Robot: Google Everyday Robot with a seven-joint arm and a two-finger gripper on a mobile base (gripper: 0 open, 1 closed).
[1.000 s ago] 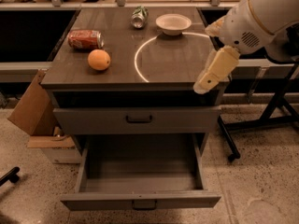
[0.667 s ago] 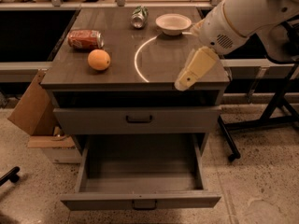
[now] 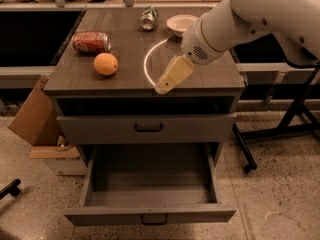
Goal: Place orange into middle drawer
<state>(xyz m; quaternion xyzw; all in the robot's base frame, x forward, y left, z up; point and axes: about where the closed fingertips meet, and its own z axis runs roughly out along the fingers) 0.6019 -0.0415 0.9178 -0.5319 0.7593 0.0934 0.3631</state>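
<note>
The orange sits on the left part of the dark cabinet top, just in front of a red soda can lying on its side. The middle drawer is pulled open below, its grey inside bare. My gripper hangs over the front middle of the cabinet top, to the right of the orange and apart from it, holding nothing. The white arm reaches in from the upper right.
A green can lies at the back of the top, next to a white bowl. The upper drawer is shut. A cardboard box stands at the left. A black stand leg is at the right.
The arm and gripper have swung left across the cabinet top, from its right edge to the front middle, closer to the orange. Nothing else has moved.
</note>
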